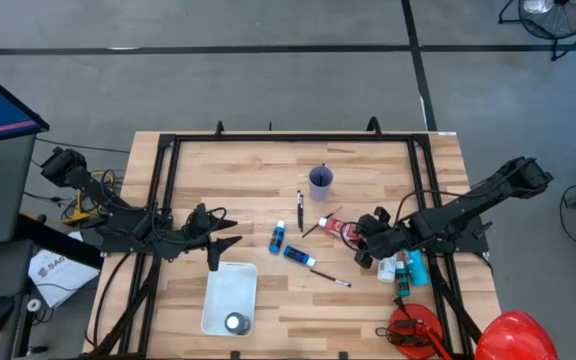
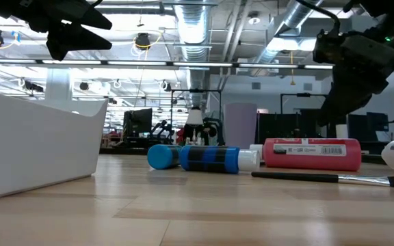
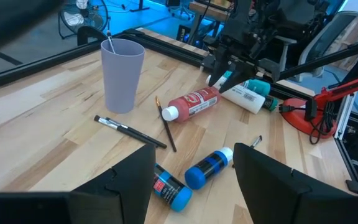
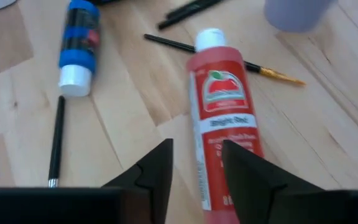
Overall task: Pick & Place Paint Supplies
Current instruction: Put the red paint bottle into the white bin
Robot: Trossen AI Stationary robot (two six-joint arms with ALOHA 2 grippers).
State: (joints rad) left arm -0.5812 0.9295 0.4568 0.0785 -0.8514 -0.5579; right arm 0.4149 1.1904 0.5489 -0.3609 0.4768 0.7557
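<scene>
A red paint bottle (image 4: 221, 112) with a white cap lies flat on the wooden table (image 1: 268, 165). My right gripper (image 4: 194, 165) hangs open just above its base end, slanting down, and the low view shows its fingers clear of the bottle (image 2: 312, 154). Two blue bottles (image 1: 279, 237) (image 1: 298, 256) and thin dark brushes (image 1: 333, 278) (image 1: 300, 210) lie at mid-table. My left gripper (image 1: 226, 240) hovers open and holds nothing, left of them and above the far end of a white tray (image 1: 218, 300).
A purple cup (image 1: 320, 180) with a brush in it stands toward the far side. A white and a teal bottle (image 1: 408, 268) lie under the right arm. One capped bottle (image 1: 234, 322) sits in the tray. A red lamp base and a red helmet-like thing (image 1: 513, 335) are at the near right.
</scene>
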